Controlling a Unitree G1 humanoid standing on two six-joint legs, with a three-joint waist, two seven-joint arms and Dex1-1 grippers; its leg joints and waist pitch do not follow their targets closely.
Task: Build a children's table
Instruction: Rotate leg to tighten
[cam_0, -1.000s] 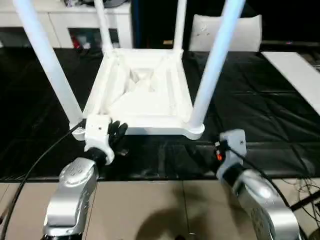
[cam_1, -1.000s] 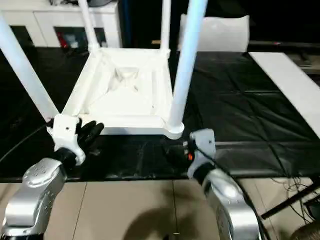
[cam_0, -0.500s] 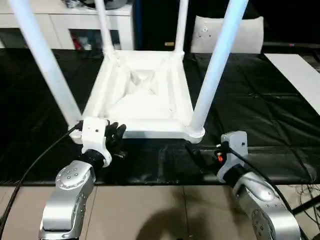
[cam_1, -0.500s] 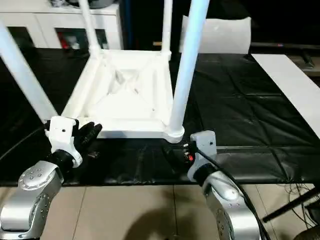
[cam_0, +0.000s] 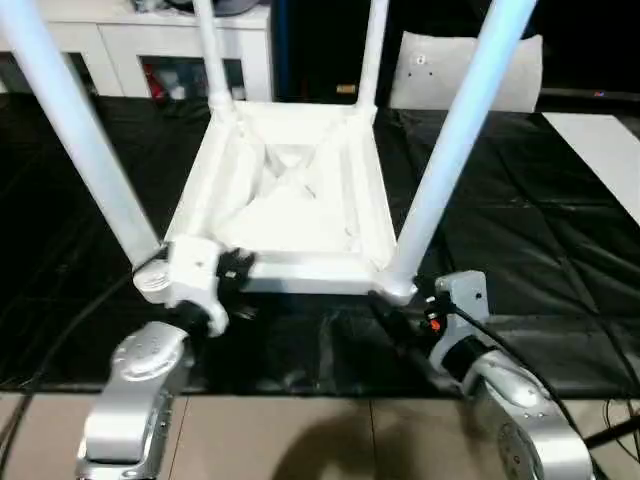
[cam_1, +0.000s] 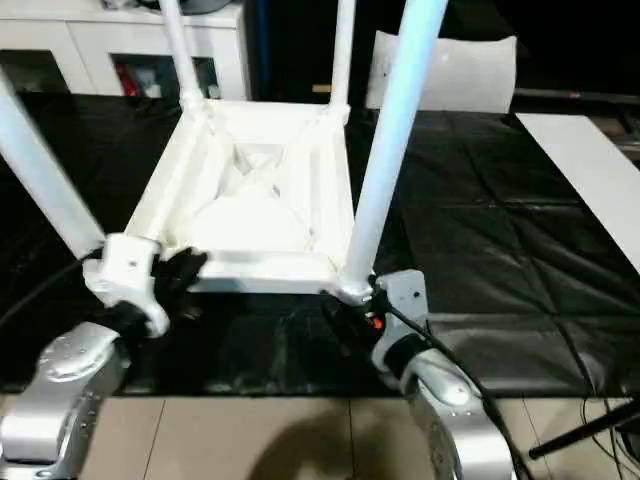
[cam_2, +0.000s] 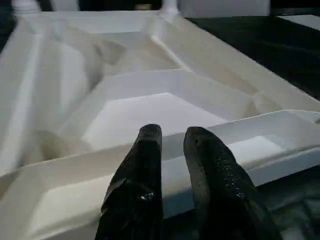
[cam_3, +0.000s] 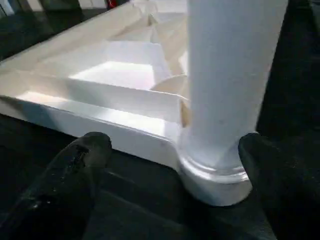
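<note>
The children's table (cam_0: 300, 200) lies upside down on the black sheet, its ribbed underside up and all its legs standing in the corner sockets. My left gripper (cam_0: 235, 268) is at the near rim by the front left leg (cam_0: 95, 160); in the left wrist view its fingers (cam_2: 150, 165) sit almost together against the rim (cam_2: 260, 130), with nothing between them. My right gripper (cam_3: 172, 145) is open wide, one finger (cam_3: 75, 170) on each side of the front right leg (cam_3: 230, 75) at its socket, without touching it.
A white cabinet (cam_0: 130, 40) stands at the back left and a white stiff panel stands behind the table. A white board (cam_0: 600, 150) lies at the far right. Black cables (cam_0: 60, 330) trail from both wrists. Tan floor (cam_0: 300, 440) lies in front.
The camera has shifted. Both arms have moved forward: the left fingers have reached the near rim, and the right fingers now straddle the base of the front right leg.
</note>
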